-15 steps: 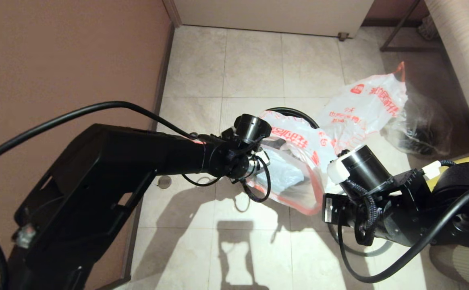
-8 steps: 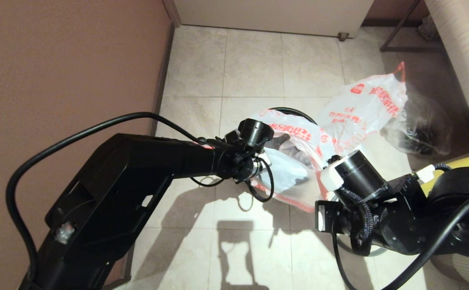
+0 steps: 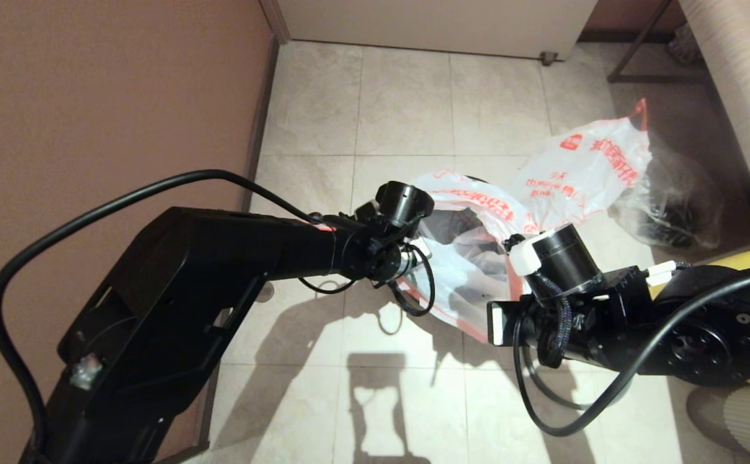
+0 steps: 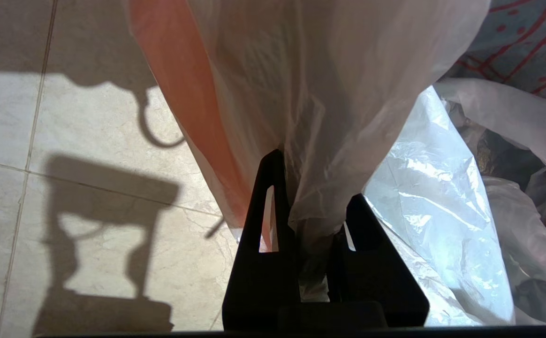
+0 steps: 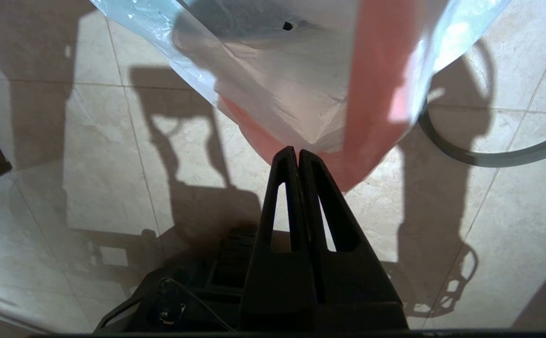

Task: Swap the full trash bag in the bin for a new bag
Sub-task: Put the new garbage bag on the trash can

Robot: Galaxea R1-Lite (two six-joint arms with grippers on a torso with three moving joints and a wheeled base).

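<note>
Clamping shut on the new bag [image 4: 329, 108] over the bin [image 3: 471, 180], the left gripper [image 4: 313, 206] joined the right gripper [image 5: 298, 157] (already pinching the opposite edge), so spreading could begin.

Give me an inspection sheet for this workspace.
Surface: tiled floor, sunlit, with arm shadows.
Job's things: new bag over the mostly hidden bin, mouth stretched open; full bag lying behind; grey ring on the floor.
Clutter: clear bag with dark contents.
Grippers: left gripper and right gripper each shut on the new bag's edge.
Cables: black cables loop along both arms.
Surroundings: brown wall on the left.
</note>
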